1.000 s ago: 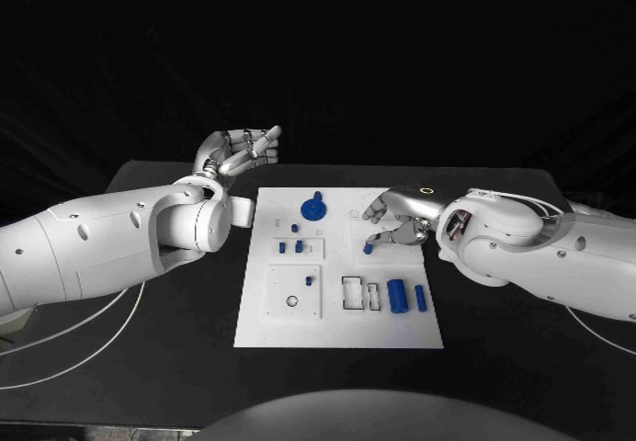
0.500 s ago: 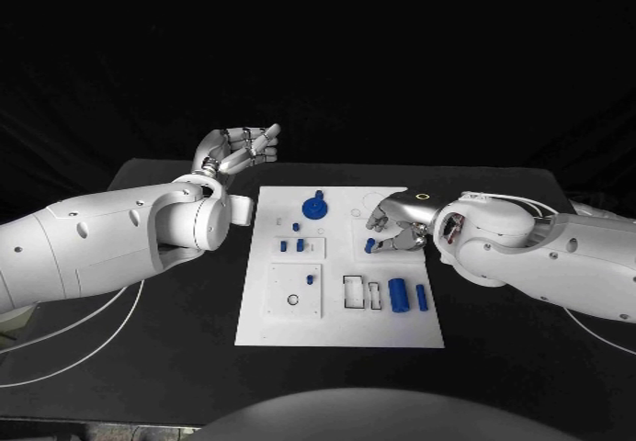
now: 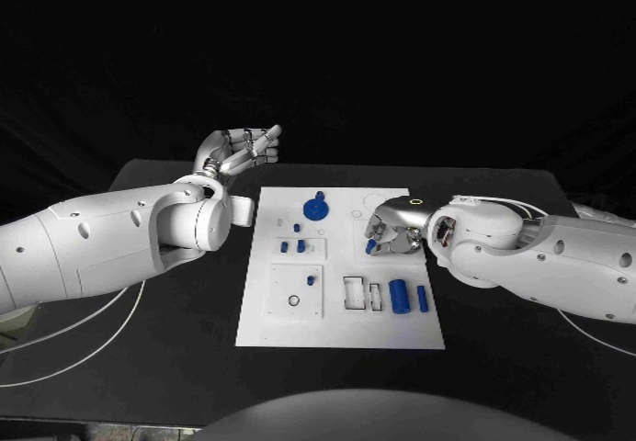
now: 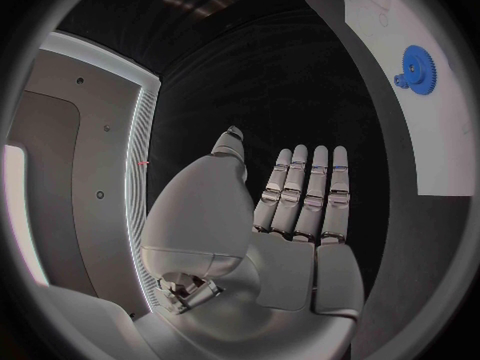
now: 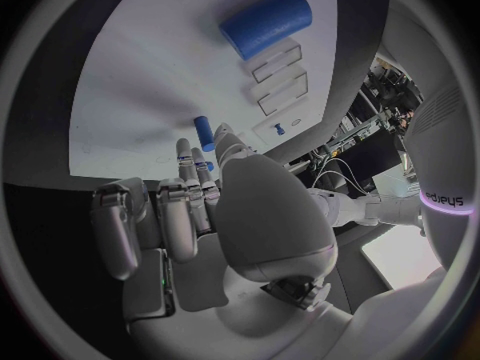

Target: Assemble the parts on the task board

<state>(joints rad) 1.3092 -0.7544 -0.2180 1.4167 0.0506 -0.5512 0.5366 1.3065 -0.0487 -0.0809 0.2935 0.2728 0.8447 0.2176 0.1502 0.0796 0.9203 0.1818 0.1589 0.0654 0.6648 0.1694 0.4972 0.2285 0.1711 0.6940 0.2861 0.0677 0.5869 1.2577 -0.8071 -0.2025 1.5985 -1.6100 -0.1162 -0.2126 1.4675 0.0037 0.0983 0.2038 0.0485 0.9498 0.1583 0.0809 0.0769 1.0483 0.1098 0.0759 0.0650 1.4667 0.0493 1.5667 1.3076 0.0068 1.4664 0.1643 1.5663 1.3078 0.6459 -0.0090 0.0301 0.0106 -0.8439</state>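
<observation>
Parts: a small blue peg (image 3: 369, 244) stands on the white task board (image 3: 338, 331) at mid-table. Right hand (image 3: 393, 227) lies over it, fingertips (image 5: 200, 157) at the peg; whether they grip it, cannot tell. Blue gear (image 3: 314, 208) sits near the board's far edge. Left hand (image 3: 239, 150) raised beyond the board's far-left corner, fingers apart, holding nothing.

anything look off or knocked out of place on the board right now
Nothing stands out. The white board sits square on the table, the blue gear and the blue cylinders near the front lie tidy, and nothing looks spilled or broken. The right hand is down at a small blue peg; the left hand is raised off the board.
</observation>
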